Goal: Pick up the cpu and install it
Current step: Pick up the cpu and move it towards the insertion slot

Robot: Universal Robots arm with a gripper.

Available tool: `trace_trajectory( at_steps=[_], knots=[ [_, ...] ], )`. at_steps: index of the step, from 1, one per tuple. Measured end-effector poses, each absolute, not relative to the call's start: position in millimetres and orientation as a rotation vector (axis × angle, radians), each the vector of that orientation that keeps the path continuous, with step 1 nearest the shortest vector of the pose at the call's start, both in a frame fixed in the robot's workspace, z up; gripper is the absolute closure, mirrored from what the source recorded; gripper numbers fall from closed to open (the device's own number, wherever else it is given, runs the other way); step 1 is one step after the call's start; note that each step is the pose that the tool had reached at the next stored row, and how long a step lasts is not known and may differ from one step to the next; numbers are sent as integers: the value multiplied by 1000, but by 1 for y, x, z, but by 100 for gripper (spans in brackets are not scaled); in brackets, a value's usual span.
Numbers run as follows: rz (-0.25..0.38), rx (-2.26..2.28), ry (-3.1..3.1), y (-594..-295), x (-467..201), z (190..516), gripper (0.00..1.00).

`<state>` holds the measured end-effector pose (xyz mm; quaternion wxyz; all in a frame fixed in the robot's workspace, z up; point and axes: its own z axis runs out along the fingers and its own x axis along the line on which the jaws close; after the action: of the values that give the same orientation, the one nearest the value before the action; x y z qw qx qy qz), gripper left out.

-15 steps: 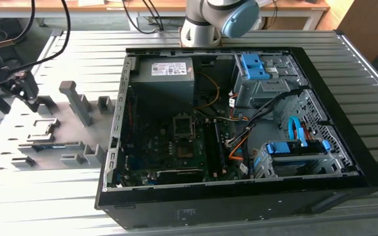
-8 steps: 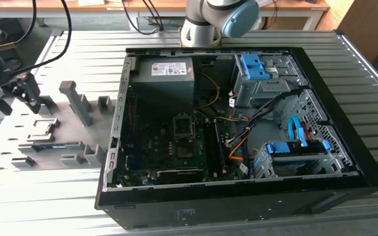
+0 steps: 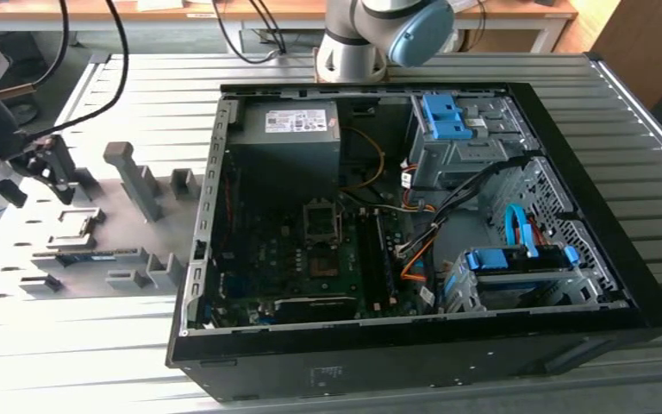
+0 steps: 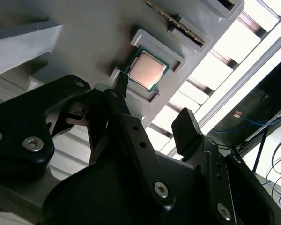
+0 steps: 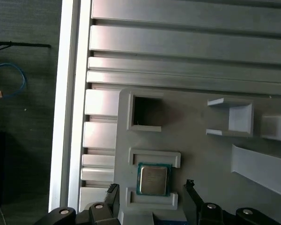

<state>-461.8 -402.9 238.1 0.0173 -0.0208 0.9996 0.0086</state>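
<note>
Evidently the pick-up step was in hand: the pincer (image 5: pixel 150 185), spread and empty, hovered over the cpu (image 5: pixel 153 179), which lay in its grey holder (image 5: pixel 196 140) near an edge of the worktop (image 5: pixel 178 47). Gripping it looked to demand careful squaring to its sides.

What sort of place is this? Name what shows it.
Probably a robotics lab bench for PC assembly: an open computer case lies on a slatted aluminium table, and the open gripper hangs over the cpu seated in a grey fixture plate.

Square silver-topped cpu (image 4: pixel 147 70), green-edged, flat in a framed recess of the grey holder (image 4: pixel 84 42)
</note>
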Motion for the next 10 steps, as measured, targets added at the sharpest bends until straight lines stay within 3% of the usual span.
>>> trace_trajectory(
  at_steps=[10],
  knots=[
    [24, -94, 3107, -401, -456, 222, 36]
  ],
)
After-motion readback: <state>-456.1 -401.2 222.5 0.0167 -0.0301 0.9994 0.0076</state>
